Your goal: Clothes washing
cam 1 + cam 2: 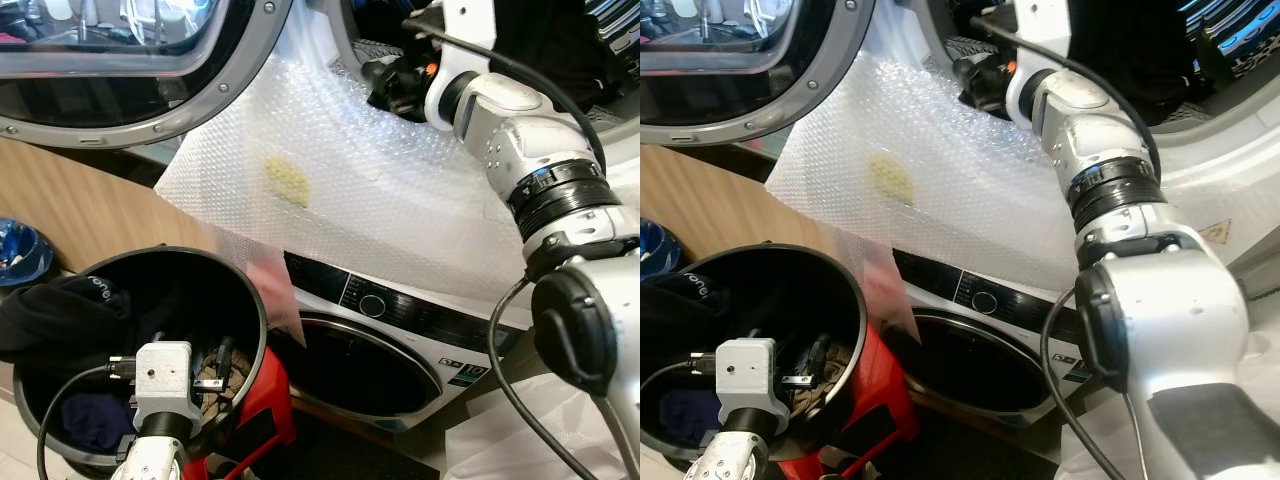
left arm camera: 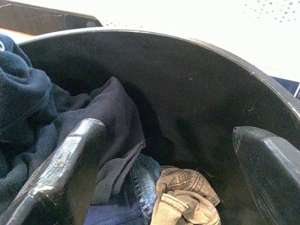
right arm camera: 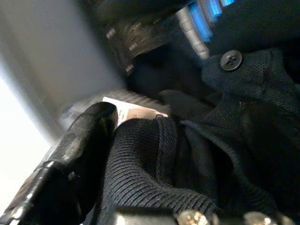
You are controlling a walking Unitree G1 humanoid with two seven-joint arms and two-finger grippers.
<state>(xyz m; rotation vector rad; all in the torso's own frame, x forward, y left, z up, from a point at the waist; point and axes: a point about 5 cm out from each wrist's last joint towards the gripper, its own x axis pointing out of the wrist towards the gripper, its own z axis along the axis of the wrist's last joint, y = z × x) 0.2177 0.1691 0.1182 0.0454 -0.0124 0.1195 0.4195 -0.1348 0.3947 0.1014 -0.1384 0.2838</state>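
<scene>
**Dark garment carried into the upper drum**

Nearest the robot, a black laundry bucket [image 1: 245, 300] is seen on a red stool, and the left gripper [image 2: 164, 173] is hung inside its mouth with its fingers [image 2: 70, 164] spread apart and nothing between them — apparently parked there so the next piece can be reached. Left in the bucket are a dark navy garment [image 2: 101, 117], a strip of blue denim [image 2: 143, 180] and a crumpled tan cloth [image 2: 185, 197].

Behind the bucket a lower machine [image 1: 385, 335] is stood with its door closed. Above it, a sheet of bubble wrap [image 1: 360, 190] is draped down the front, probably to protect the panel.

Farthest off, the right arm is stretched up into the open upper drum [image 1: 560, 40]. The right gripper [image 3: 154, 154] is clamped on a dark knitted garment with a button [image 3: 231, 60] — the piece is judged to be held inside the drum for release there. The round door [image 1: 130, 70] is swung wide.
</scene>
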